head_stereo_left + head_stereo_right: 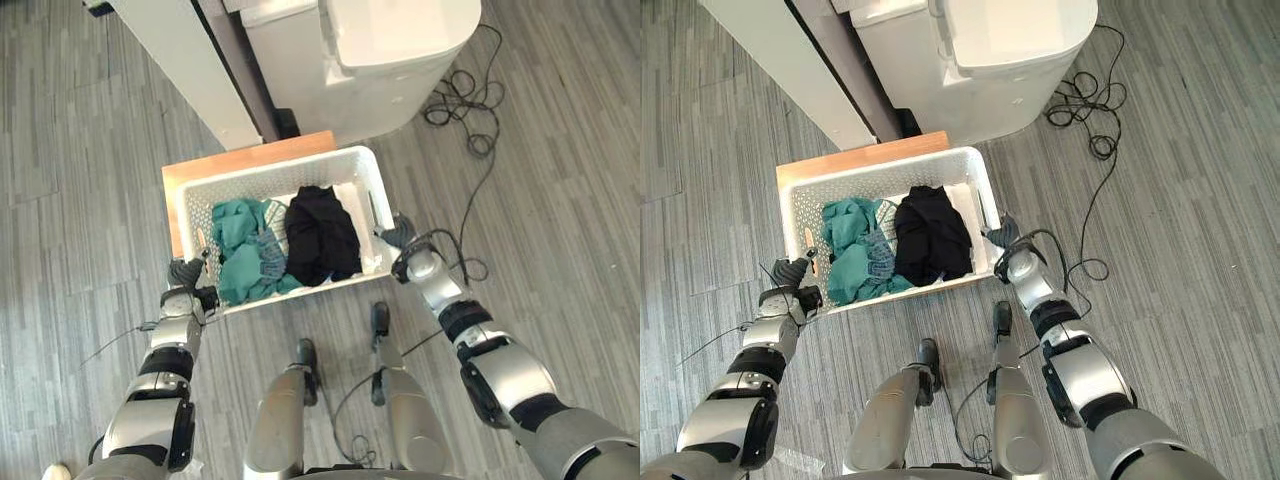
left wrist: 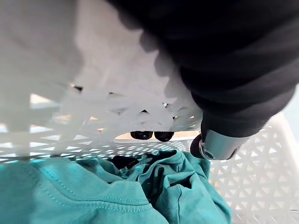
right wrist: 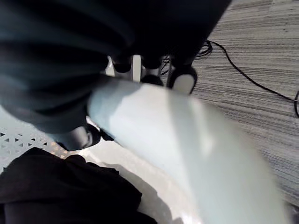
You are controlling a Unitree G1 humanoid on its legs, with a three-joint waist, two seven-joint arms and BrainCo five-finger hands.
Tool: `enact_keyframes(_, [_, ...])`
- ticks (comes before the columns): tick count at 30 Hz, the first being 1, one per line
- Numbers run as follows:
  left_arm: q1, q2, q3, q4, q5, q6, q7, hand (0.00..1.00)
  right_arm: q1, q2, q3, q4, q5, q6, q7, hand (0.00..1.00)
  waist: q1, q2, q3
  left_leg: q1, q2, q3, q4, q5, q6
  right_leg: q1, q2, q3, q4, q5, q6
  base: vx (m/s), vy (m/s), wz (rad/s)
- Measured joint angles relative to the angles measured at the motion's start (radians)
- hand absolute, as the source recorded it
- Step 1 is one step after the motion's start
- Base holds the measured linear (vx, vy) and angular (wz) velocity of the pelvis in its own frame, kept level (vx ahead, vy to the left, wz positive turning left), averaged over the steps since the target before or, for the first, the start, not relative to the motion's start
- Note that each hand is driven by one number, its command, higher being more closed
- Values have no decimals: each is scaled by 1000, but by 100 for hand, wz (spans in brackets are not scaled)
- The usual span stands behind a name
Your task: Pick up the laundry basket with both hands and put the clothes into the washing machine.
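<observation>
The white laundry basket (image 1: pixel 280 170) rests on a wooden table. Teal clothes (image 1: pixel 240 250) fill its left half and a black garment (image 1: pixel 320 235) its right half. My left hand (image 1: pixel 185 272) grips the basket's near-left end: dark fingertips (image 2: pixel 152 135) poke through the handle slot and the thumb (image 2: pixel 219 142) sits inside, over the teal clothes (image 2: pixel 117 191). At the right end my right hand (image 1: pixel 400 235) holds the rim (image 3: pixel 187 140), fingers (image 3: pixel 182 79) curled over the outside and thumb (image 3: pixel 77 137) inside, by the black garment (image 3: pixel 60 186).
The white toilet (image 1: pixel 370 50) stands just beyond the basket, with a white panel (image 1: pixel 180 60) slanting to its left. A black cable (image 1: pixel 470 110) coils on the grey plank floor to the toilet's right.
</observation>
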Motion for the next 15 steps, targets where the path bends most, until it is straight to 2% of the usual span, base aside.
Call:
enact_keyframes(5, [126,-2,1,-57,31,0,-51,100,220,-9,0,-224,1,6,29,100,-21,0,-19,69,5,7,-45,-1,-5,46,12,4,-1,-7,1,54,20,-6])
enact_keyframes(6, [156,-11,3,-69,37,0,-65,100,284,-15,-7,-286,1,8,37,100,-21,1,-42,84,6,14,-59,-1,-5,51,14,11,-1,-13,0,77,41,-19])
enact_keyframes(8, [210,-35,3,-107,50,-2,-81,100,391,-16,-42,-390,0,8,51,100,-23,1,-95,108,8,28,-84,-1,-6,57,21,18,-1,-18,2,80,39,-21])
enact_keyframes(11, [266,-82,3,-198,59,-12,-98,100,505,-15,-110,-510,1,7,55,100,-43,0,-123,160,12,31,-104,-2,-7,97,27,26,-1,-31,7,48,36,-8])
enact_keyframes(12, [295,-114,3,-235,68,-18,-108,100,553,-13,-150,-548,1,-3,59,100,-48,0,-160,169,11,37,-119,-2,-7,98,29,32,-1,-36,7,18,21,-11])
enact_keyframes(15, [335,-174,3,-301,69,-29,-113,100,617,-12,-216,-611,1,-30,65,100,-61,0,-188,213,18,52,-133,-5,-11,128,37,40,-1,-49,0,35,7,-16])
